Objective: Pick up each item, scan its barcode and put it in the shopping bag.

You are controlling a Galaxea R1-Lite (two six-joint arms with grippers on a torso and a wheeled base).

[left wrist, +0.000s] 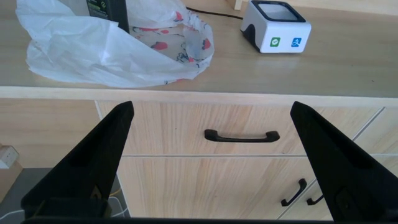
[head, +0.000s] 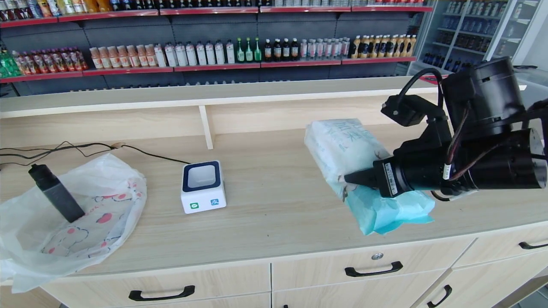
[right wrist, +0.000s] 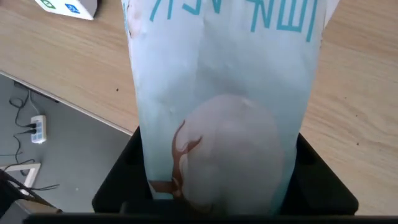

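Looks like a small shop. A light wood counter (head: 274, 201) fills the middle of the frame, with a raised ledge (head: 214, 92) behind it. Drawers (head: 373, 270) with black handles run along the bottom. Red-edged shelves (head: 299, 64) packed with drink bottles (head: 214, 52) cross the top, there's a glass-door fridge (head: 466, 34) upper right, and a grey floor (right wrist: 56, 149) past the counter edge.

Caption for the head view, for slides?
Right gripper clamps a soft blue-white pack at the right of the counter; barcode scanner centre; shopping bag holding a dark container at left.
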